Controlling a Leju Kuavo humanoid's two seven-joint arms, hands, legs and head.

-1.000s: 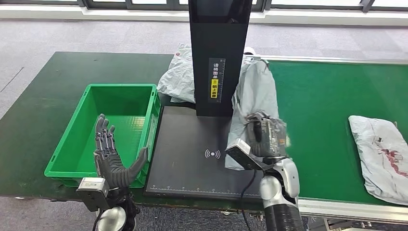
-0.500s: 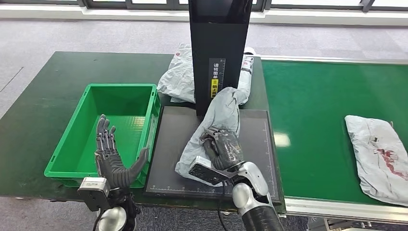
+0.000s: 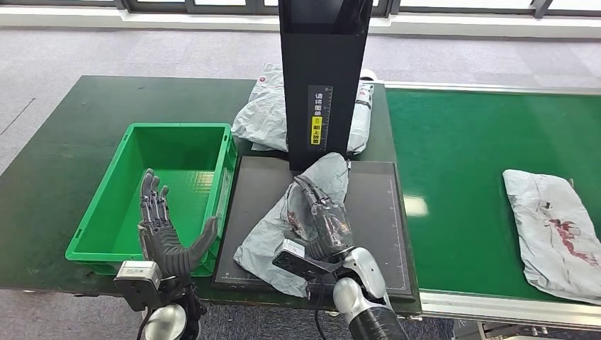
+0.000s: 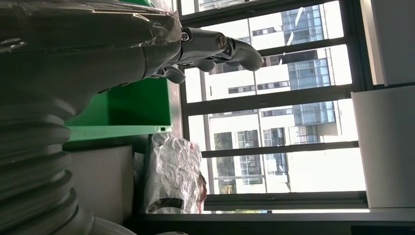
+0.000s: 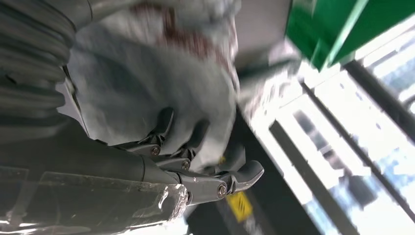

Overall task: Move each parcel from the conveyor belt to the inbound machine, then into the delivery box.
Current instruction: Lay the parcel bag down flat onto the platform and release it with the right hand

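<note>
We had the grey parcel (image 3: 283,227) lying across the black scanner plate (image 3: 372,212) of the inbound machine (image 3: 324,78), with the right robot hand (image 3: 320,219) on top of it, fingers opened from the crumpled plastic; the right wrist view showed those fingers (image 5: 166,142) extended over the bag. To do this step well, we judged the parcel should settle flat on the plate, near the tower, before we carried it on to the green box (image 3: 159,188) just left of the plate. The bag was soft and floppy, so a loose end could drag or catch the box rim as we crossed over.

The left robot hand (image 3: 163,227) hovered at the near edge of the box, fingers spread and holding nothing. That hand stood close to our likely path, so we had to mind it. Behind the tower another grey bag (image 3: 262,113) lay on the surface, seemingly not in our way. A further parcel (image 3: 556,230) waited on the green conveyor belt (image 3: 461,156).
</note>
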